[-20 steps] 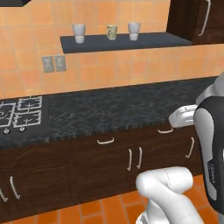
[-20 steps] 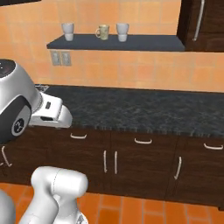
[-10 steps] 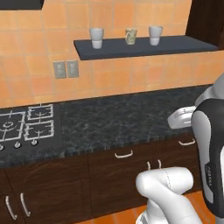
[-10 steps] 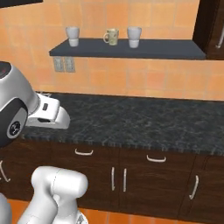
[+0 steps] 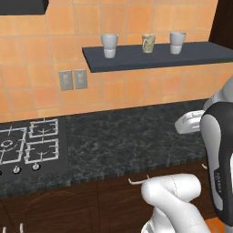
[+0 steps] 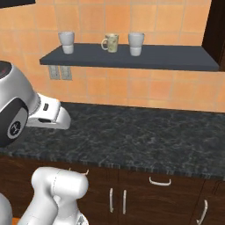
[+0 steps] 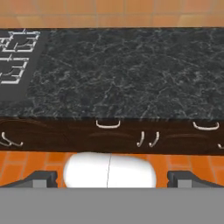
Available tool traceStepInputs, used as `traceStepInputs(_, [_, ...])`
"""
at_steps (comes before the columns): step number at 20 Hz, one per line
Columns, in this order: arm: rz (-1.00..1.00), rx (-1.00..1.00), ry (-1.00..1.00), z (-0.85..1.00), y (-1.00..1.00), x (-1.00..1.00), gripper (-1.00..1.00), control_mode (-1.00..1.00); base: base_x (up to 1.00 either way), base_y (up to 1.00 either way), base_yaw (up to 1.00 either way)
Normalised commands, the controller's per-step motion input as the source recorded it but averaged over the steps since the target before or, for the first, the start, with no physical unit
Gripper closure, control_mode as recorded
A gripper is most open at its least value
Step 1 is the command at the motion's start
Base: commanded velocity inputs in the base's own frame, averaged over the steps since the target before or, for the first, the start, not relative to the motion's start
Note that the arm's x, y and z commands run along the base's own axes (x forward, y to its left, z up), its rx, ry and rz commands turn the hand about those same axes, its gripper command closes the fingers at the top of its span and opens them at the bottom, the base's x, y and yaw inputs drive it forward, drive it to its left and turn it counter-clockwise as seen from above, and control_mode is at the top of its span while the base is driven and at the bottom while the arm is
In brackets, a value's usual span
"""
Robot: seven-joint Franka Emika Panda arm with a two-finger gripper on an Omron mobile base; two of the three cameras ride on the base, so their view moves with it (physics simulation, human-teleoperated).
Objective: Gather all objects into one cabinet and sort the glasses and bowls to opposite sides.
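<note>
Three glasses stand in a row on a thin dark grey slab shelf (image 5: 150, 58) on the tiled wall: a pale grey-white one (image 5: 109, 45) (image 6: 66, 41), a cream speckled one (image 5: 148, 43) (image 6: 111, 42) and another pale grey-white one (image 5: 177, 42) (image 6: 136, 43). A sliver of the dark brown cabinet (image 5: 225, 22) (image 6: 218, 26) shows at the right edge. The bowls are out of view. My gripper (image 7: 112, 179) is open, fingertips (image 7: 41, 178) wide apart with nothing between them. It hangs in front of the counter, well below the shelf.
A black speckled counter (image 5: 127, 141) (image 6: 145, 140) (image 7: 131, 74) runs below the shelf, with a gas hob (image 5: 27, 143) (image 7: 13, 57) at its left. Two socket plates (image 5: 73, 79) sit on the wall. Dark lower cabinet fronts with pale handles (image 7: 108, 125) stand over an orange floor.
The whole picture has shifted: shelf, hob and counter have slid to the right and grown larger, so the camera has moved with the base. The gripper has stayed open.
</note>
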Motion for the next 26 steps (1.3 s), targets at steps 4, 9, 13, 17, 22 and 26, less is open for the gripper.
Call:
traceStepInputs(4, [0.0, 0.0, 0.0, 0.0, 0.0, 0.0, -1.0, 1.0, 0.58, 0.0, 0.03])
traceStepInputs(9, [0.0, 0.0, 0.0, 0.0, 0.0, 0.0, -1.0, 1.0, 0.56, 0.04, -0.01])
traceStepInputs(13, [-0.02, 0.0, -0.15, 0.09, 0.0, 0.15, -1.0, -1.0, 0.0, 0.0, 0.0])
traceStepInputs(17, [0.0, 0.0, -0.27, 0.32, 0.01, 0.12, -1.0, -1.0, 0.0, 0.0, 0.0])
traceStepInputs(22, [-0.01, 0.0, -0.23, 0.6, 0.0, 0.19, -1.0, -1.0, 0.0, 0.0, 0.0])
traceStepInputs(26, [-0.04, 0.0, -0.11, 0.33, 0.0, 0.34, -1.0, -1.0, 0.0, 0.0, 0.0])
